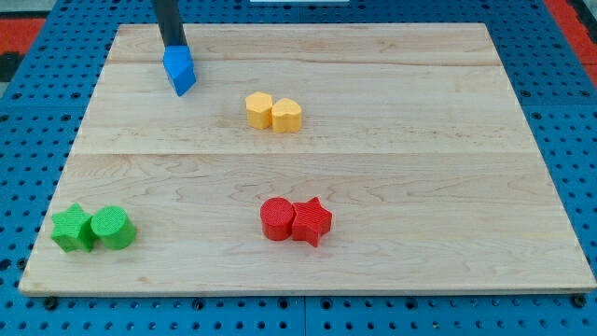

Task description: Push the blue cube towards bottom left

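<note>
The blue cube [179,71] sits near the top left of the wooden board [401,187]. My tip [173,47] comes down from the view's top and touches the cube's top edge, just above it. The rod is dark and upright.
Two yellow blocks [273,112] sit together right of the blue cube. A red cylinder [277,219] and a red star [312,221] touch at the lower middle. A green star-like block [72,229] and a green cylinder [113,228] sit at the bottom left corner.
</note>
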`<state>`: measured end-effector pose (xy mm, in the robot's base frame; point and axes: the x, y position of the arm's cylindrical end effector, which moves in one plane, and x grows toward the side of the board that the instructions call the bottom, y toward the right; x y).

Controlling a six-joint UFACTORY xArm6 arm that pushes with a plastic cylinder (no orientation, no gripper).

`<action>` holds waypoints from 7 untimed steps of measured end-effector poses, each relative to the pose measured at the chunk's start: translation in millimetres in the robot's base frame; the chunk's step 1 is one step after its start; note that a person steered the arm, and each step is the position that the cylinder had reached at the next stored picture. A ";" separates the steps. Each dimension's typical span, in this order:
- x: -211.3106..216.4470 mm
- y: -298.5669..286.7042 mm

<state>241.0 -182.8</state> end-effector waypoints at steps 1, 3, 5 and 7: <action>-4.1 -0.9; -11.7 -59.7; 32.4 -77.1; 42.8 52.9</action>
<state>283.8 -129.9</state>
